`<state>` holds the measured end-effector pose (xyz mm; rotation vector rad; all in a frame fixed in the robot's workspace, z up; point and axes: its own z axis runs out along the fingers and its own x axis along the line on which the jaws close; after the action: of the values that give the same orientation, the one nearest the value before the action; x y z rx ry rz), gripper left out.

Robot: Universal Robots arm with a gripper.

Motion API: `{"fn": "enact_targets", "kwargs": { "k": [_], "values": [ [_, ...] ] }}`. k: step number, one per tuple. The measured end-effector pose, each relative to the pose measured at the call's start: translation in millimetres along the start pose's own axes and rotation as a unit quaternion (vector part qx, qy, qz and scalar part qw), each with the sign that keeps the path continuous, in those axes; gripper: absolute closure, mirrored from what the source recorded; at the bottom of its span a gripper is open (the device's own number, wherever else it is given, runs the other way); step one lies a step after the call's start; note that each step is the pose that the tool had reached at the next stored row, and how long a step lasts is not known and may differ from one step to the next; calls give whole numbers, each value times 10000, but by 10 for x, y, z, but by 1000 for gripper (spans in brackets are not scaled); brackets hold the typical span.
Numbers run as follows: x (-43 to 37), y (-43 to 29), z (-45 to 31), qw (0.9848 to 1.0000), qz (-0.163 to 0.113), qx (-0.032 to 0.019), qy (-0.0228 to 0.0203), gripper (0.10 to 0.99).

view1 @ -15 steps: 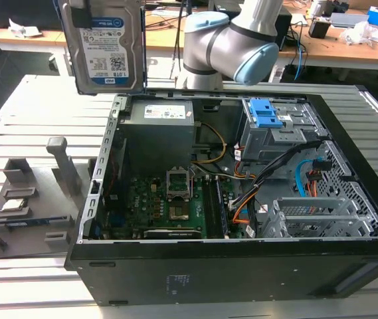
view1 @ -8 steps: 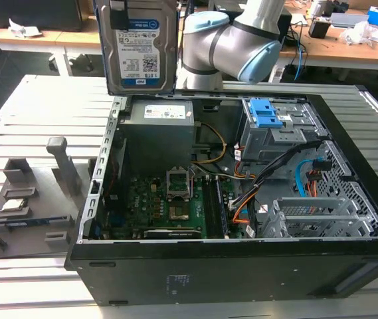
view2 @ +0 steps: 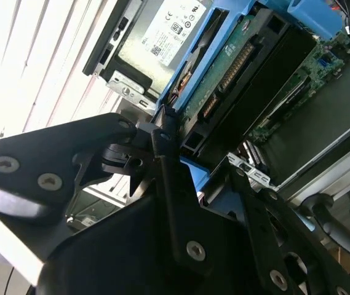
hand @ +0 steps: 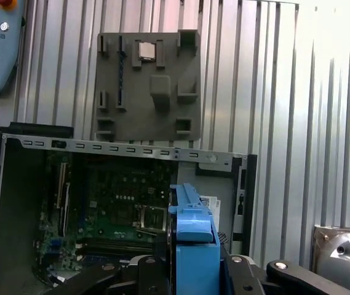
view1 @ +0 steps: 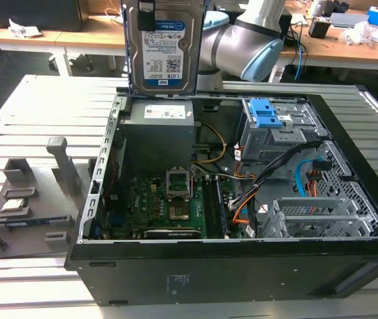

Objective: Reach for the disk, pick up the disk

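The disk (view1: pixel 165 46): you see it upright in the air, just above the power supply (view1: pixel 165 113) of the open computer case (view1: pixel 242 266).
The claw (hand: pixel 193 265): it pinches the disk at its blue frame.

Disk (view1: pixel 164 46) silver w/ white-and-blue label, blue frame round edges — PC case (view1: pixel 242 279) black, PSU box (view1: pixel 159 126) grey w/ white sticker, mobo (view1: pixel 169 199) green, latch tabs (view1: pixel 265 113) blue, fixture tray (view1: pixel 36 199) plain grey — table (view1: pixel 16 113) silver, ribbed in parallel stripes.
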<state>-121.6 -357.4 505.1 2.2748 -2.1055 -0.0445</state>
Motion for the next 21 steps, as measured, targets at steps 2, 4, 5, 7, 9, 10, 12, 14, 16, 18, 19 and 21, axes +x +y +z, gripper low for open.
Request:
{"fn": "enact_targets", "kwargs": {
  "k": [2,4,5,7,9,10,12,14,16,18,19,21],
  "values": [
    [8,-104,-5,10000,0,-1,0,718],
    [17,-219,-9,10000,0,-2,0,718],
    [20,-255,-11,10000,1,-2,0,718],
    [26,-331,-14,10000,0,-3,0,718],
    [30,-393,-17,10000,0,-3,0,718],
    [33,-427,-18,10000,-1,-3,0,718],
    [39,-497,-21,10000,1,-3,-1,718],
    [46,-589,-25,10000,0,-4,-1,718],
    [56,-718,-31,10000,0,-6,0,718],
    [61,-790,-34,10000,0,-6,0,718],
    [64,-821,-36,10000,0,-6,0,718],
    [71,-917,-40,10000,-1,-7,0,718]
  ]
}}
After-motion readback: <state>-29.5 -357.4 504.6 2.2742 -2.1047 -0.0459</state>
